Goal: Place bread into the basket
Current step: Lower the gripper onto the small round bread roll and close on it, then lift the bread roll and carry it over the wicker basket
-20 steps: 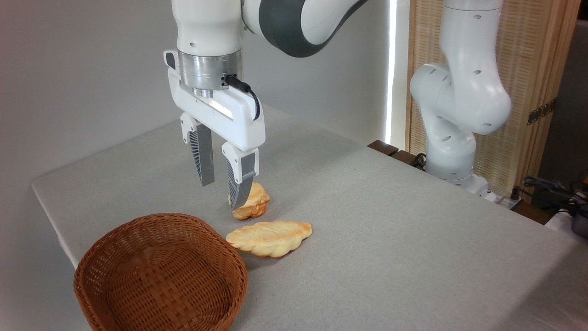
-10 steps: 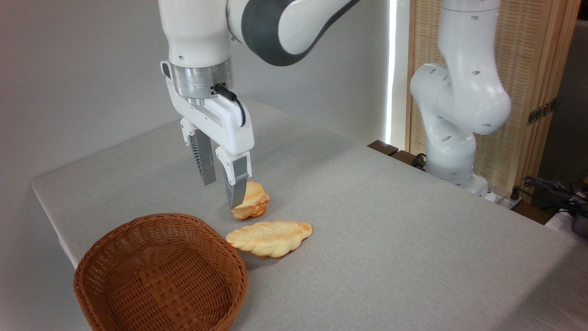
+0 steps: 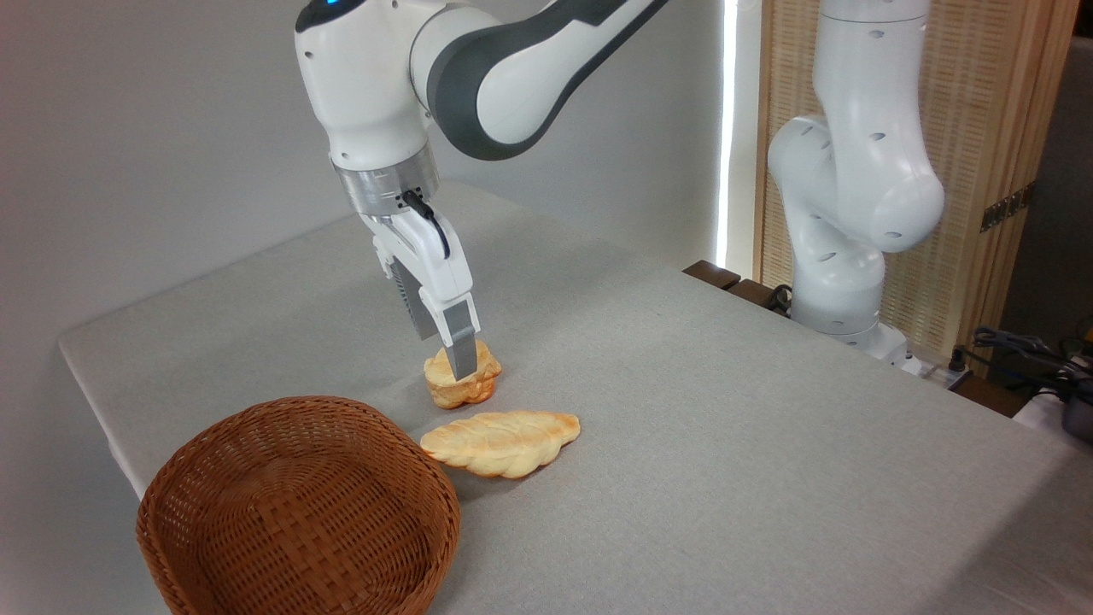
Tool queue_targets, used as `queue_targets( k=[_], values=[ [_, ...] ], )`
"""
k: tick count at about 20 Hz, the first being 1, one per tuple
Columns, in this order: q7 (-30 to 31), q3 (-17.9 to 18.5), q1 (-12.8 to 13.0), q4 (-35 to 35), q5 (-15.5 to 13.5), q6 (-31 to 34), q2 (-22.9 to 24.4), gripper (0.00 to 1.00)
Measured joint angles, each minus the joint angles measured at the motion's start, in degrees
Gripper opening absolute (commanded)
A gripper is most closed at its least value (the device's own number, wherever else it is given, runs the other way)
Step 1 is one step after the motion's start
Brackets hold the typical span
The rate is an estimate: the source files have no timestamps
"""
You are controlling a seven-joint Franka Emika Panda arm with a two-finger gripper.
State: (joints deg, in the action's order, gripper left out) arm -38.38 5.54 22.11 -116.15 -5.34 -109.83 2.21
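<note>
The wicker basket [image 3: 299, 504] sits below and to the left of the gripper [image 3: 457, 363], unmoved. The gripper has swung right and turned since half a second ago, so its fingers now line up edge-on over the small bun [image 3: 462, 385]; the near finger's tip lies across the bun's top. Whether the jaws are wide or narrow cannot be told from this angle. The bun rests on the grey table [image 3: 683, 410] as before. The braided loaf [image 3: 501, 442] lies below, in place.
</note>
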Motion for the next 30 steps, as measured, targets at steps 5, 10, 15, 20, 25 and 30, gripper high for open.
queue_targets(
  k=[5, 10, 15, 20, 25, 30],
  values=[
    [0.0, 0.0, 1.6, -1.5, 0.0, 0.0, -0.1, 1.0],
    [0.0, 0.0, 1.7, -1.9, 0.0, 0.0, -1.2, 1.0],
    [0.0, 0.0, 1.7, -1.9, 0.0, -0.2, -2.7, 0.97],
    [0.0, 0.0, 1.7, -1.8, 0.0, -2.0, -2.9, 0.41],
    [0.0, 0.0, 1.7, -1.8, 0.0, -2.6, -2.9, 0.41],
    [0.0, 0.1, 1.7, -1.8, 0.0, -2.6, -2.9, 0.42]
  ],
)
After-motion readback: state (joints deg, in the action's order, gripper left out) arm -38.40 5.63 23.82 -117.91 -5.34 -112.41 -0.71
